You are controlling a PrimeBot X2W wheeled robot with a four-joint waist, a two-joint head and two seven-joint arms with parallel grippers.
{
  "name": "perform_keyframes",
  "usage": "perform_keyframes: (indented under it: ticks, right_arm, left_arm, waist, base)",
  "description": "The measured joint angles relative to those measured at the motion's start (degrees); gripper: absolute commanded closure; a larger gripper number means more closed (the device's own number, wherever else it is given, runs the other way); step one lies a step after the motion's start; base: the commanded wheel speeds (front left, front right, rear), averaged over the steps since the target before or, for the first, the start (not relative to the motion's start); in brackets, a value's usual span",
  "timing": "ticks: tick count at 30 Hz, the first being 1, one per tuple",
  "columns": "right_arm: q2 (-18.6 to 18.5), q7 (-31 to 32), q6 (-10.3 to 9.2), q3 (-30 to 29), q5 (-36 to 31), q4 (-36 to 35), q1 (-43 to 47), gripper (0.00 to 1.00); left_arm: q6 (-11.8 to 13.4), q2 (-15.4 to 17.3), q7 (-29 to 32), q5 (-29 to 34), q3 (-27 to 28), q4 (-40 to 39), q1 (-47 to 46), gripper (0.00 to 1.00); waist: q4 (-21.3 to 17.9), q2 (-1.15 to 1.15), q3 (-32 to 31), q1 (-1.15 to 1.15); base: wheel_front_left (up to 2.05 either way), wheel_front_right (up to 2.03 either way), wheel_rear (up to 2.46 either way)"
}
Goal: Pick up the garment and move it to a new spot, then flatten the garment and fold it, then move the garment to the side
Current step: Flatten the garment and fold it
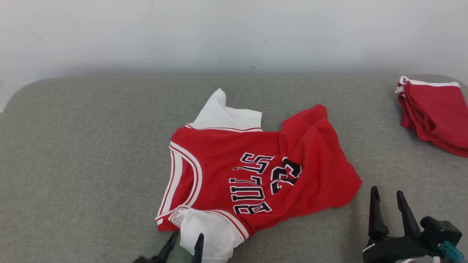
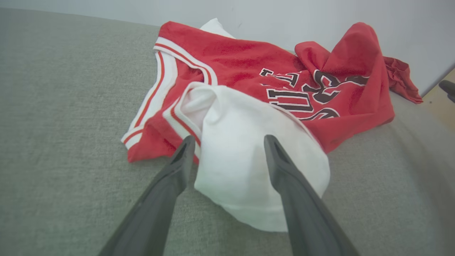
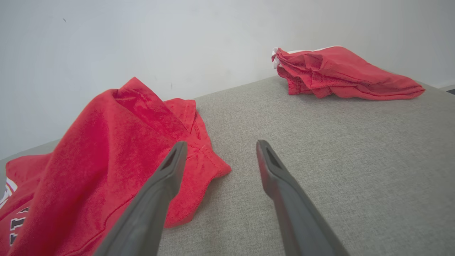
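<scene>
The garment is a red jersey with white sleeves and dark lettering, lying rumpled at the middle of the grey surface, its right part bunched up. My left gripper stands open at the near white sleeve, its fingers apart on either side of the cloth with nothing pinched. Just off the garment's right hem, my right gripper is open above bare surface, its left finger just right of the hem's corner.
A pile of folded red clothes lies at the far right edge of the grey padded surface, also in the right wrist view as red clothes. A pale wall runs along the back.
</scene>
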Motion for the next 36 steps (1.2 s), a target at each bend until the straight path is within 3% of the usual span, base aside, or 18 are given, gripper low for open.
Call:
perform_keyframes:
  ticks: [11, 24, 25, 27, 36]
  right_arm:
    - [0.0, 0.0, 0.00, 0.4, 0.0, 0.0, 0.1, 0.00]
    - [0.0, 0.0, 0.00, 0.2, 0.0, 0.1, 0.2, 0.00]
    - [-0.1, 0.0, 0.00, 0.1, 0.0, 0.1, 0.3, 0.00]
    - [-0.1, 0.0, 0.00, 0.0, 0.0, 0.1, 0.4, 0.00]
    - [0.0, 0.0, 0.00, -1.3, 0.0, 0.0, 1.3, 0.00]
  left_arm:
    - [0.0, 1.4, 0.0, 0.5, 2.7, 1.5, 3.7, 0.00]
    - [0.0, 4.0, 0.0, 0.8, -2.2, 6.5, -0.7, 0.00]
    - [0.0, 4.0, 0.0, 0.8, -2.6, 6.5, -1.0, 0.16]
    - [0.0, 4.1, 0.0, 0.5, -3.1, 6.9, -1.6, 1.00]
    - [0.0, 4.6, 0.0, -0.4, -2.3, 4.4, 0.5, 1.00]
  waist:
    - [1.0, 0.00, -0.1, 0.00]
    - [-2.2, 0.00, -0.2, 0.00]
    - [-2.4, 0.00, -0.2, 0.00]
    - [-2.6, 0.00, -0.2, 0.00]
    - [-1.0, 0.00, -1.0, 0.00]
  base:
    - [0.00, 0.00, 0.00]
    - [0.00, 0.00, 0.00]
    - [0.00, 0.00, 0.00]
    - [0.00, 0.00, 0.00]
    - [0.00, 0.00, 0.00]
